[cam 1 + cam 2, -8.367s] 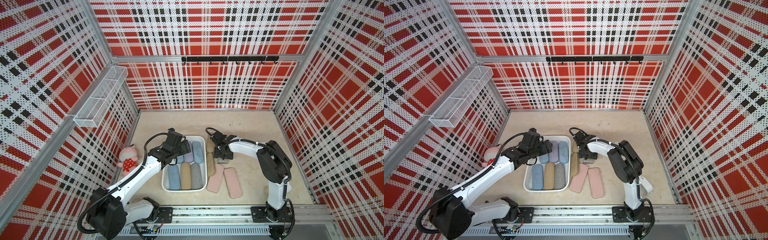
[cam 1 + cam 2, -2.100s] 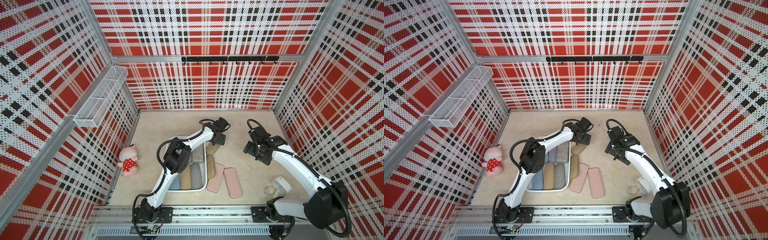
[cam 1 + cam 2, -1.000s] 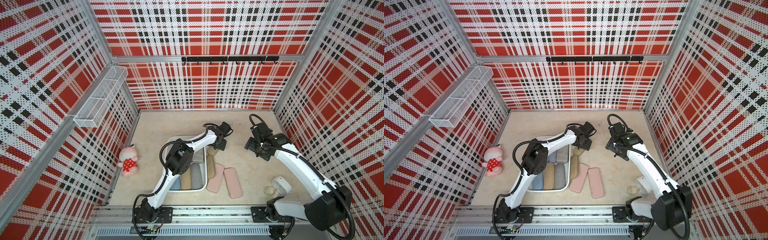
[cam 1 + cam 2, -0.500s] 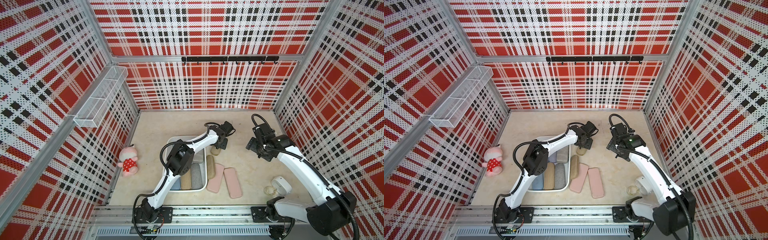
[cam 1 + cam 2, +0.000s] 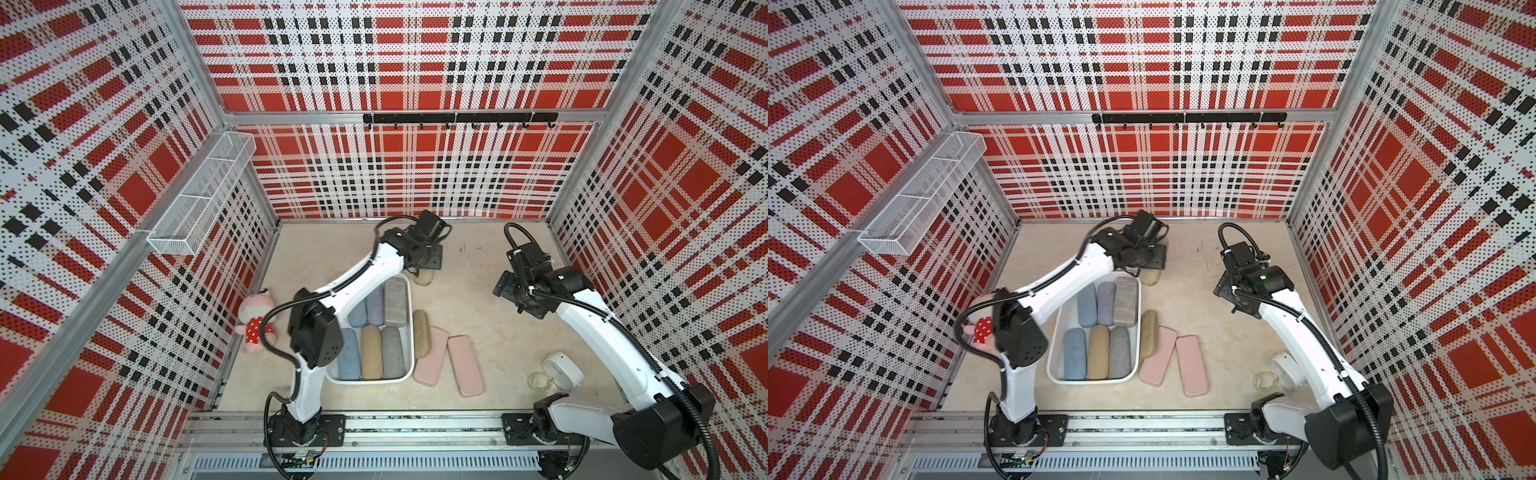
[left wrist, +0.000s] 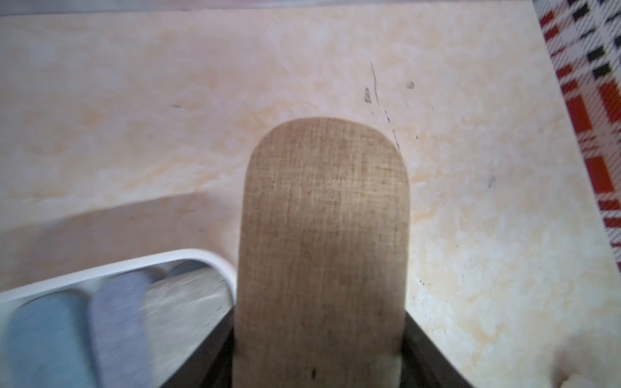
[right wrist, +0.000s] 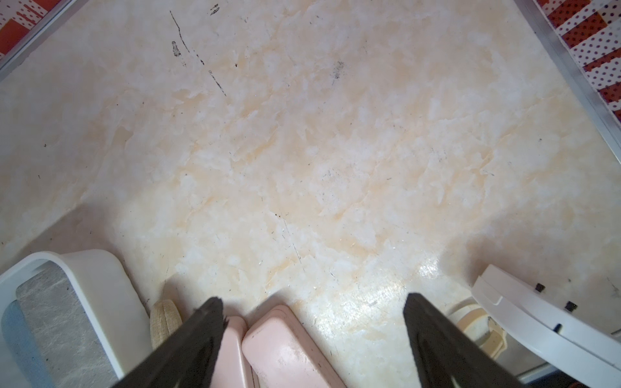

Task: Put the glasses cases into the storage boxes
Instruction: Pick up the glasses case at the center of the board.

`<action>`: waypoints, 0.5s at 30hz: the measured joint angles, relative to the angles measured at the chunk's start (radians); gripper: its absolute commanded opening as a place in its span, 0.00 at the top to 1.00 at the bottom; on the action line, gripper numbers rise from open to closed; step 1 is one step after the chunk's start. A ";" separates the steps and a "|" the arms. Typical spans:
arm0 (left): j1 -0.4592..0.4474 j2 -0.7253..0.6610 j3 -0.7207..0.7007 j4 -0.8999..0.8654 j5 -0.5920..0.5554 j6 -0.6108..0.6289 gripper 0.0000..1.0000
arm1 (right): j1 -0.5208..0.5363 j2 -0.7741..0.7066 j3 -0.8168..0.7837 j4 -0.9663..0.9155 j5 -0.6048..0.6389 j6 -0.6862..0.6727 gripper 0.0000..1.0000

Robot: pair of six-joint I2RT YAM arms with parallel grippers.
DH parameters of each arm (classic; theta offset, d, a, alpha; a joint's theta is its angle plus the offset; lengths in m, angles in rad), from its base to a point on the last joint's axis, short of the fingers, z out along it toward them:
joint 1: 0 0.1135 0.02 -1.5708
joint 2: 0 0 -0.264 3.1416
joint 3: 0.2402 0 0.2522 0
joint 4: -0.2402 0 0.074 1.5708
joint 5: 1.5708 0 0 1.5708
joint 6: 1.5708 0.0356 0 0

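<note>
My left gripper point(image 5: 422, 266) is shut on a tan fabric glasses case point(image 6: 322, 235), which sticks out from between the black fingers point(image 6: 215, 352). In both top views this case point(image 5: 1149, 277) sits just beyond the far right corner of the white storage box point(image 5: 411, 332). The box point(image 5: 1054, 345) holds several cases in blue, lavender, grey and tan. Beside its right wall lie another tan case point(image 5: 421, 338) and two flat pink cases point(image 5: 432, 355) point(image 5: 469, 365). My right gripper point(image 5: 509, 291) hovers open over bare floor at the right, with nothing between its fingers point(image 7: 208, 319).
A pink plush toy point(image 5: 255, 322) lies against the left wall. A small white device point(image 5: 561, 370) and a rubber band point(image 5: 538, 380) lie at the front right. A wire basket point(image 5: 199, 199) hangs high on the left wall and a hook rail point(image 5: 457, 118) on the back wall.
The left gripper has closed on the tan case at the box's far right corner. The right arm has moved well up and to the right and opened wider.
</note>
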 measured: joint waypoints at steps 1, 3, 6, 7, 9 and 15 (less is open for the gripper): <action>0.034 -0.066 -0.055 0.010 0.000 -0.006 0.33 | 0.000 0.005 0.000 0.002 -0.003 -0.004 0.13; 0.107 -0.183 -0.165 0.028 0.000 -0.014 0.33 | -0.001 0.014 0.002 0.003 -0.013 -0.010 0.13; 0.207 -0.310 -0.336 0.053 0.004 -0.018 0.33 | -0.001 0.024 0.014 0.007 -0.024 -0.014 0.13; 0.229 -0.335 -0.394 0.061 0.009 -0.017 0.33 | -0.001 0.025 0.018 0.009 -0.025 -0.014 0.13; 0.253 -0.355 -0.494 0.072 0.022 -0.016 0.33 | 0.004 0.028 0.025 0.015 -0.029 -0.013 0.13; 0.268 -0.305 -0.663 0.127 0.063 0.001 0.35 | 0.060 0.057 0.028 0.024 -0.035 0.001 0.13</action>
